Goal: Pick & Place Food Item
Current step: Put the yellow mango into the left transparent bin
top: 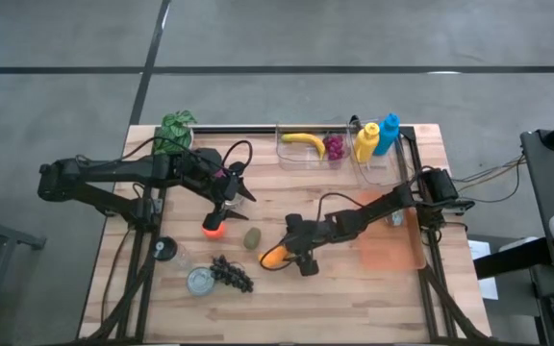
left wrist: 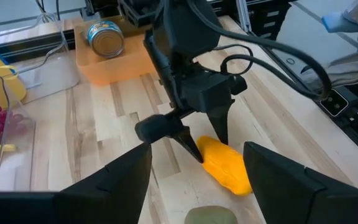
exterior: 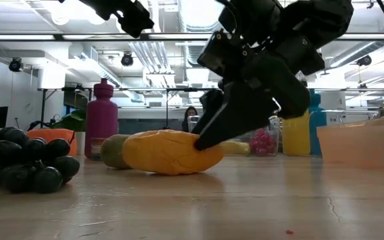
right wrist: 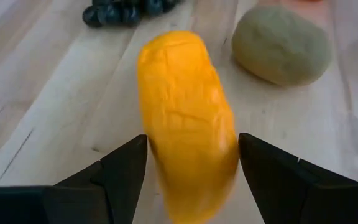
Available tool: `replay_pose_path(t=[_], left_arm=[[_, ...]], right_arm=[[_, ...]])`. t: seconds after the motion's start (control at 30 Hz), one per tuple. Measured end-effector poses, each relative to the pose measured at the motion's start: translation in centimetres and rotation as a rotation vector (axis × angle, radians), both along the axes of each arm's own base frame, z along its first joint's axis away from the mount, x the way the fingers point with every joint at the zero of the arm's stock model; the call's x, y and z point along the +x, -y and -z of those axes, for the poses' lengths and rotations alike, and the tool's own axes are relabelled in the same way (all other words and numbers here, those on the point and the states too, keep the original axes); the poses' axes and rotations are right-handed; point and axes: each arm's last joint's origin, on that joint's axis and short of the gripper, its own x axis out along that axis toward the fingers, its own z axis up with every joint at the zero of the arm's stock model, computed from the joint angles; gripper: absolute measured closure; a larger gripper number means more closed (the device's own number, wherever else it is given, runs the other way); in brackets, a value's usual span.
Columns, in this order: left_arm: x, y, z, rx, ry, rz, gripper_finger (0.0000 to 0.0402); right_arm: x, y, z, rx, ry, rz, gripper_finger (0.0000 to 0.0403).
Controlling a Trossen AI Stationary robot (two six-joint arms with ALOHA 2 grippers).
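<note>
An orange-yellow mango point(top: 275, 257) lies on its side on the wooden table, near the middle. My right gripper point(top: 301, 252) is open and low at the mango's right end. Its fingers stand on either side of the mango point(right wrist: 188, 124), which fills the gap between them. The mango also shows in the low view point(exterior: 169, 152) and in the left wrist view point(left wrist: 225, 163). My left gripper point(top: 227, 199) is open and empty, raised above the table left of the middle, over a red-orange round item point(top: 214, 229). My right gripper's fingers point(right wrist: 126, 171) come slanting down from the table's right and lie across the mango's right end point(left wrist: 202, 148). The mango rests on the table. I cannot tell whether the fingers touch it.
A green kiwi-like fruit point(top: 252, 237) lies just left of the mango. Dark grapes point(top: 231, 274) and a can point(top: 200, 281) are near the front left. An orange tray point(top: 390, 248) is at the right. Clear bins with a banana point(top: 303, 140) and bottles point(top: 366, 142) stand along the far edge.
</note>
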Motion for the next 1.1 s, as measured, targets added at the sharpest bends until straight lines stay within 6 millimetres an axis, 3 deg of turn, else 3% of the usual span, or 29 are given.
replay_pose_path(t=[0.33,0.87,1.1], left_arm=[[0.00,0.00,-0.01,0.000,0.001,0.000,0.0152],[0.01,0.00,-0.04,0.000,0.004,0.000,0.0129],[0.01,0.00,-0.04,0.000,0.004,0.000,0.0124]], right_arm=[[1.03,0.53,1.18,0.086,0.014,-0.060,0.0151],[0.90,0.51,1.13,0.085,0.009,-0.061,0.0213],[0.90,0.51,1.13,0.089,0.007,-0.057,0.0218]])
